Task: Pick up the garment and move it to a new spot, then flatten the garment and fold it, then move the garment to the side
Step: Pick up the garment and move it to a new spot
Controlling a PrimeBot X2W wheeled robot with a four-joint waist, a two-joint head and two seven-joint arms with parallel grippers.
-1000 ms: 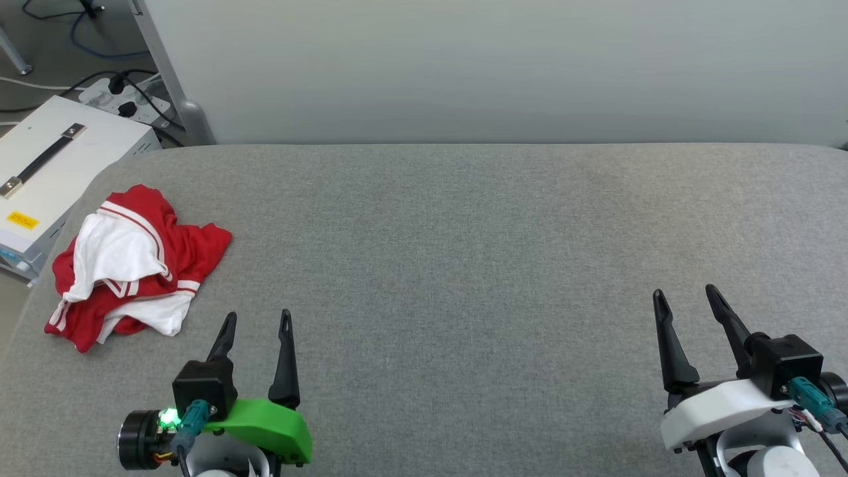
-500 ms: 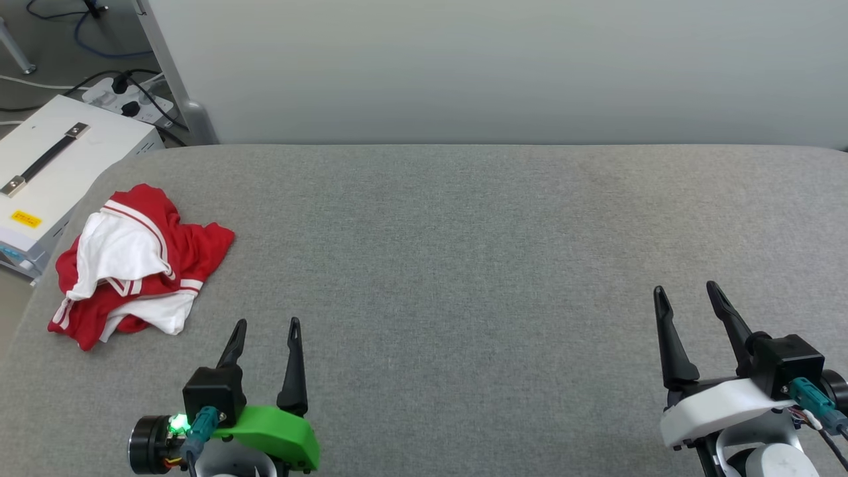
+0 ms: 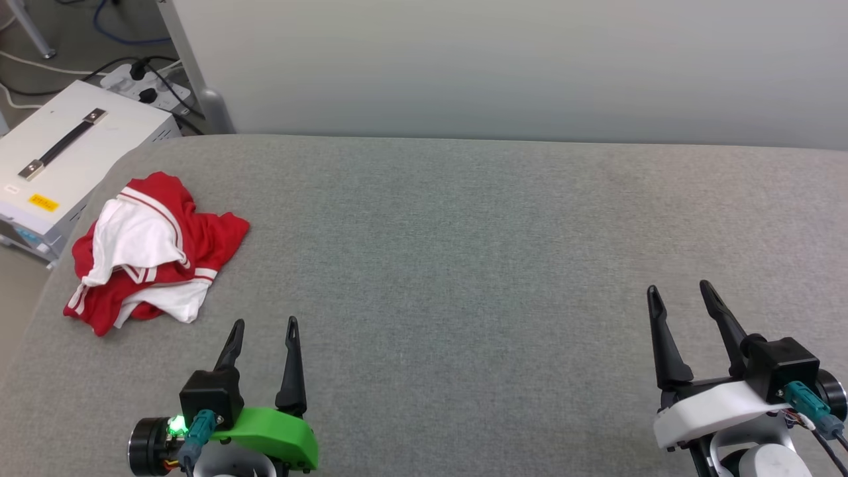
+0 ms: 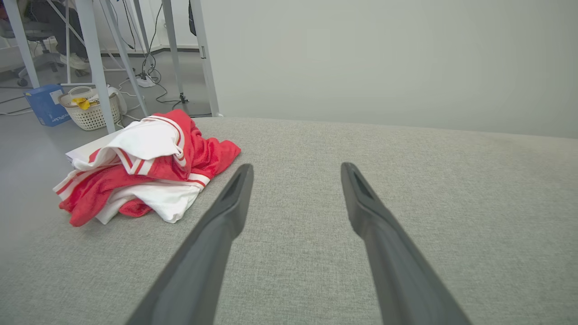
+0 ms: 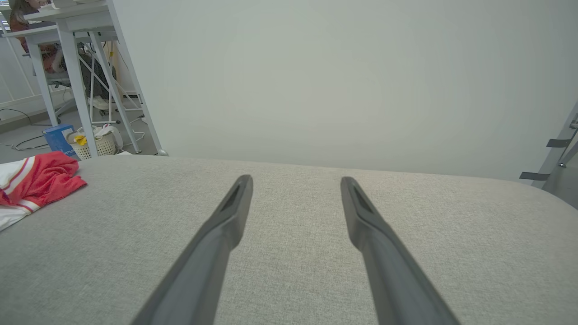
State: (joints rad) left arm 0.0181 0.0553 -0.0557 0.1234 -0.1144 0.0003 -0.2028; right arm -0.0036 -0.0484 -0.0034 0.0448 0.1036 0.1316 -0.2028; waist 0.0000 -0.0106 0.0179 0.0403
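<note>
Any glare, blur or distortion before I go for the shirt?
Head view: soft even light, no glare, garment sharp on the grey surface. Left wrist view: wide-angle stretch, fingers loom large, garment crisp. Right wrist view: same stretch, garment cropped at left edge.

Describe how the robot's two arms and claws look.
Left claw: two long tapering black fingers on a black block, a green shell, a lit green lamp and a teal plug. Right claw: the same black parts, but a white shell, with a teal connector and thin wires.
</note>
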